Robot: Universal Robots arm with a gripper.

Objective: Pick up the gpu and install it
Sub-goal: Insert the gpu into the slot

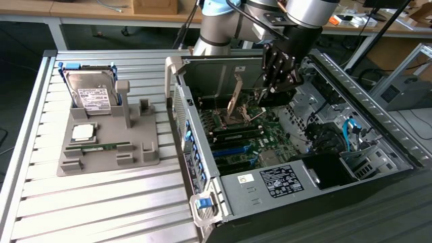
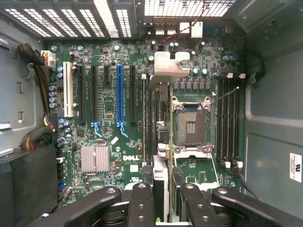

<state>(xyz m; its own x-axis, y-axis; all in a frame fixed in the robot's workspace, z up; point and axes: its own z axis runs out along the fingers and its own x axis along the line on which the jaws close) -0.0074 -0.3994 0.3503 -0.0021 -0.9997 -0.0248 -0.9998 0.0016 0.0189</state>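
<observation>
Inside the open computer case (image 1: pixel 223 197), the gripper (image 2: pixel 161 198) was closed on the gpu (image 2: pixel 161 142) — held edge-on above the motherboard (image 2: pixel 109 109). It looked stiff, light and fragile — best gripped by its top edge.

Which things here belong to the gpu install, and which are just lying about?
Job: gpu, held in the gripper; blue expansion slot; computer case.
Lying about: hard drive, processor chip, memory stick, grey holder.

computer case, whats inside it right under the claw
Inside the computer case, the claw holds the gpu edge-on above the green motherboard. Beside it lie the open cpu socket and blue slot. The card hides the board directly under it.
</observation>
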